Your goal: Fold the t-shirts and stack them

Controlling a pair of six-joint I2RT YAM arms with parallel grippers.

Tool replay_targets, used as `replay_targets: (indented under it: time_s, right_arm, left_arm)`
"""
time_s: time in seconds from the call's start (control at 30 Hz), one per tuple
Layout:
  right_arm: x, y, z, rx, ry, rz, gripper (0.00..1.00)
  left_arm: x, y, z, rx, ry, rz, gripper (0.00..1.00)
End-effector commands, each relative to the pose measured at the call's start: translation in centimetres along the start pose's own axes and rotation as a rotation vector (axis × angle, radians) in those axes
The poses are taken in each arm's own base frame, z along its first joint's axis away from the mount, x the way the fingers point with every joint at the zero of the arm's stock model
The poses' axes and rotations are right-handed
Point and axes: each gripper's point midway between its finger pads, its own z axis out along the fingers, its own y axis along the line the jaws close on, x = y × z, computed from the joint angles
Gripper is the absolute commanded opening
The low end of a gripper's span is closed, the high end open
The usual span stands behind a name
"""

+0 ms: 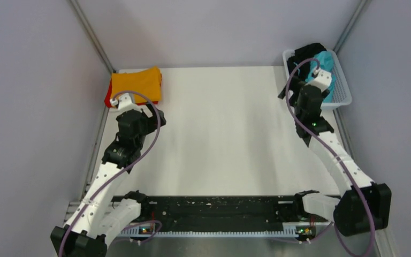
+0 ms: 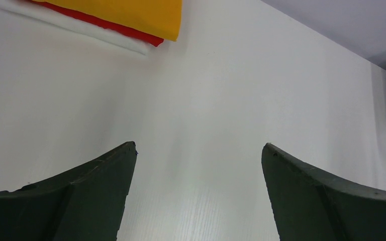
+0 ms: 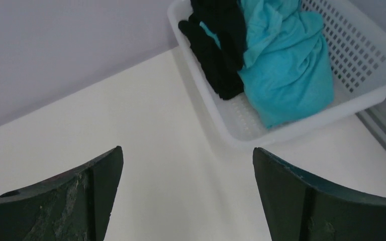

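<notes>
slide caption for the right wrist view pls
Open right hand above the table, facing a white basket holding a crumpled turquoise shirt and a black shirt.

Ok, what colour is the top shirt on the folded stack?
Orange shirt, with a red shirt beneath; clearest in the top external view.

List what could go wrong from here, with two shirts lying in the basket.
1. The turquoise shirt and black shirt lie bunched together in the basket; the open right hand may well pull out both at once.
2. A snagged shirt could drag the light-looking basket along.
3. The open left hand sits near the folded orange shirt on the red shirt and could nudge that stack.
</notes>
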Motion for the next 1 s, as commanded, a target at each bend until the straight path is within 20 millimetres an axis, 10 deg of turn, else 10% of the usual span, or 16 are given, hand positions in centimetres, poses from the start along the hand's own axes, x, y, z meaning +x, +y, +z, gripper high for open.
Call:
replay_targets:
  time_s: [0.0,0.43,0.97]
  right_arm:
    - [-3.8,-2.2,4.6,0.176,0.053,-0.033,0.99]
    - [-5.6,-8.7,22.4,0.247,0.233,0.038,0.93]
    - [-2.0,-11.2,29.7,0.155,0.254,0.125,0.81]
  left_arm:
    - [-2.4,-1.0,-0.4,0.035,-0.071,0.004,0.99]
    - [-0.5,-0.8,0.6,0.018,0.0,-0.015,0.99]
    - [-0.8,-1.4,1.7,0.012,0.021,0.017,0.99]
